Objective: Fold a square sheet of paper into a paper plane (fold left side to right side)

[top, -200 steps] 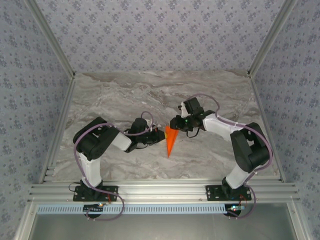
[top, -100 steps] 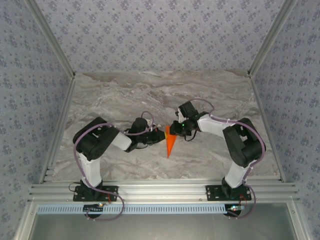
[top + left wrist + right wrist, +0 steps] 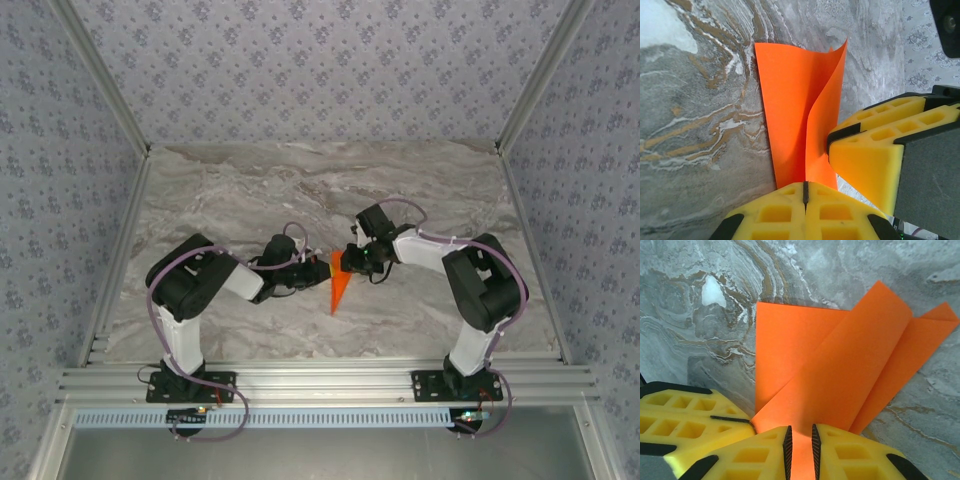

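Note:
The square sheet of paper (image 3: 338, 286) is a bright orange creased wedge on the marble table, its point toward the near edge. In the left wrist view one flap of the paper (image 3: 790, 100) curls up off the table. My left gripper (image 3: 321, 272) is shut on the paper's left edge (image 3: 804, 186). My right gripper (image 3: 348, 262) meets it from the right. Its jaws (image 3: 800, 434) stand a narrow gap apart, with the raised orange fold (image 3: 840, 370) running between them. The right fingers (image 3: 870, 150) sit right beside the left ones (image 3: 685, 415).
The grey marble table (image 3: 300, 190) is walled by patterned panels on three sides. Aluminium rails (image 3: 320, 380) run along the near edge where both arm bases are bolted. Both arms are bent inward and meet at the table's middle.
The right gripper has moved in closer to the paper and its jaws have narrowed slightly. The paper's wide end looks narrower, its right flap lifted over. The left gripper has held still.

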Controlling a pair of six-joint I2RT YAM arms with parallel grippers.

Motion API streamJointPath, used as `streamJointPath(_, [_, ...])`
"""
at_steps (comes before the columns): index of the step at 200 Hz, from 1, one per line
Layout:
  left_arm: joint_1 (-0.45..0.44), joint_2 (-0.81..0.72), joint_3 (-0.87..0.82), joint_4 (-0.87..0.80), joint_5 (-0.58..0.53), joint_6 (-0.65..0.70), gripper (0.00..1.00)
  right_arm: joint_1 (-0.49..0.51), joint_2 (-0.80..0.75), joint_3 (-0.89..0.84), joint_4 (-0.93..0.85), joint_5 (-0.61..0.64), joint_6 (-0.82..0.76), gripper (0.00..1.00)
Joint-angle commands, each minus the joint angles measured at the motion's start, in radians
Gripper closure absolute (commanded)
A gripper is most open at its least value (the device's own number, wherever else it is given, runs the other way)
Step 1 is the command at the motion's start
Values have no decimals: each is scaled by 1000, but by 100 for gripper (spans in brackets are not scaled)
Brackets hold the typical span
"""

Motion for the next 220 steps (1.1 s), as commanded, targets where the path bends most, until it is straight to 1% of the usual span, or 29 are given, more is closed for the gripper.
streamJointPath(1, [4, 36, 6, -75, -41, 38, 100, 3, 16, -3, -49, 38, -17, 78])
streamJointPath(43, [2, 41, 9, -74, -44, 36, 100, -2, 23, -29, -40, 41, -11, 78])
streamJointPath(85, [3, 14, 10, -75, -41, 33, 100, -13, 58, -50, -42, 42, -8, 79])
streamJointPath(101, [5, -19, 5, -84, -38, 36, 94, -18, 64, -64, -38, 44, -5, 79])
streamJointPath(134, [16, -145, -39, -131, -48, 57, 76, -32, 64, -89, -34, 50, -2, 80])
streamJointPath(159, [8, -266, -65, -233, -49, 96, 72, -38, 55, -95, -26, 48, -2, 80])
streamJointPath(174, [-21, -331, -77, -289, -42, 108, 73, -38, 52, -95, -23, 46, -2, 80])
streamJointPath(190, [-78, -382, -69, -351, -47, 122, 76, -38, 51, -95, -17, 41, 1, 80])
streamJointPath(220, [-172, -406, -42, -363, -42, 107, 78, -37, 53, -95, -14, 37, 1, 80])
